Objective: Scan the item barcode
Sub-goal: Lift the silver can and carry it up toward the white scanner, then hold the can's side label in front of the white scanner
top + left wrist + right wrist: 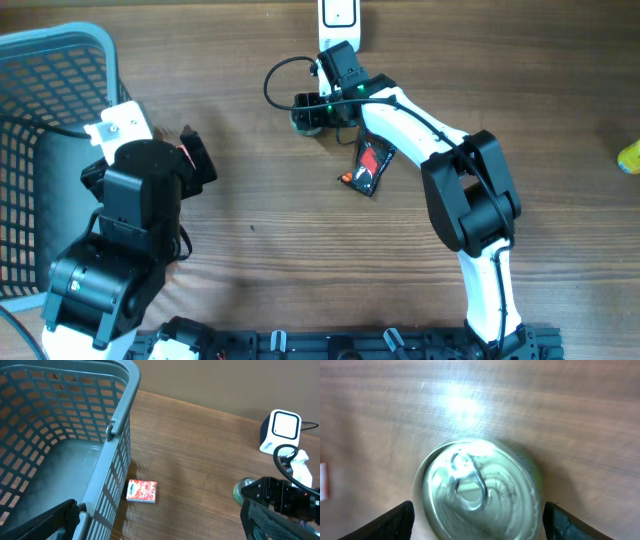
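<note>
1. While reaching across the tabletop [260,260] toward the scanner [340,15], straddles the can [480,492] with the right end effector [479,510]: fingers spread wide, one on each side of the lid.
2. Cannot tell from the wrist view between a grip on the can's wall and a stand just clear of it.
3. Shows the can upright on the tabletop, pull-tab up, near the scanner but not against it; probably put there to bring the side wall, the likely place for a barcode, before the scanner's window.
4. Comes at the can from above, apparently to leave that side wall uncovered and free to turn.
5. Holds the left end effector [159,507] wide and empty beside the basket [75,410], well apart from the can; likely parked there to stay out of the scanner's line.
6. Leaves a small red box [141,491] on the tabletop just beside the basket and a red packet [370,165] under the right forearm, both untouched; possibly waiting their turn.
7. Calls next for a check of the code's facing toward the scanner; no barcode visible in any view.
</note>
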You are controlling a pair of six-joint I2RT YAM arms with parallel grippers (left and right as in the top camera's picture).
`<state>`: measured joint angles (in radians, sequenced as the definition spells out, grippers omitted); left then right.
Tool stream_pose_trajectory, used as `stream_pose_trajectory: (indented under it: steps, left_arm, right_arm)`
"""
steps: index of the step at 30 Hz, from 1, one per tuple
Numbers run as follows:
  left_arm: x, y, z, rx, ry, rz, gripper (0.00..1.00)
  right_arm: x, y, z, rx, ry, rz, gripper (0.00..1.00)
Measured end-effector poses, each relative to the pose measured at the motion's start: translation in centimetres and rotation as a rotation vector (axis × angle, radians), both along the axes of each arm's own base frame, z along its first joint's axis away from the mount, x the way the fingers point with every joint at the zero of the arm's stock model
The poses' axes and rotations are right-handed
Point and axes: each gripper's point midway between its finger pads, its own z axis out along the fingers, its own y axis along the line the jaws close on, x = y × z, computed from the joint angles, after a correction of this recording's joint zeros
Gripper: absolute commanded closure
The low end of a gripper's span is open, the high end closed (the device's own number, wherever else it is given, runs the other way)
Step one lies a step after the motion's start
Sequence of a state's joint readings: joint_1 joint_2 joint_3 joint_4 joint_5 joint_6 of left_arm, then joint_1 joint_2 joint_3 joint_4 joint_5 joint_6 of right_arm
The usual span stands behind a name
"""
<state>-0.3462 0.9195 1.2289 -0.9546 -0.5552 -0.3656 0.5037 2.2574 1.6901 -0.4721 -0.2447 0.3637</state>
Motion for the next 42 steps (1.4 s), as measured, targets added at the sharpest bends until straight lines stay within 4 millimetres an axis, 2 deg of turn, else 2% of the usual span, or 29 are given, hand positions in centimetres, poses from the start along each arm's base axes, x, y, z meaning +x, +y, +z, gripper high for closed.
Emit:
stream_pose_trajectory:
  steps: [4,7,10,12,17,25,33,38,42]
  left_arm:
    - [0.0,0.0,0.0,-0.001,-0.001,0.0,0.0]
    - [0.0,0.0,0.0,-0.001,-0.001,0.0,0.0]
    - [0.0,0.0,0.0,0.0,-0.001,0.0,0.0]
    - [0.0,0.0,0.0,-0.001,-0.001,0.0,0.0]
    - [0.0,0.0,0.0,0.0,-0.001,0.0,0.0]
    - [0.0,0.0,0.0,0.0,-0.001,0.0,0.0]
    - [0.0,0.0,0.0,0.0,-0.001,0.0,0.0]
    - [0.0,0.0,0.0,0.0,-0.001,0.0,0.0]
    - [0.0,0.0,0.0,0.0,-0.001,0.0,0.0]
  right_arm:
    - [1.6,-0.9,0.3,-0.069,-0.097,-0.004,0.16]
    - [2.1,-1.4,0.2,-0.101,-0.124,-0.003,0.0]
    - [2.0,-1.6,0.1,-0.119,-0.124,0.004,0.0]
    - [1.8,-1.6,0.0,-0.131,-0.129,0.036,0.0]
    - [0.0,-1.1,-0.7,-0.191,-0.144,0.244,0.0]
    - [-1.6,-0.6,-0.1,-0.264,-0.17,0.464,0.0]
    - [-1.1,0.0,2.7,-0.287,-0.225,0.575,0.0]
    - [-2.6,1.6,5.3,-0.188,-0.21,0.686,0.0]
    - [-3.8,1.6,5.4,-0.185,-0.202,0.774,0.0]
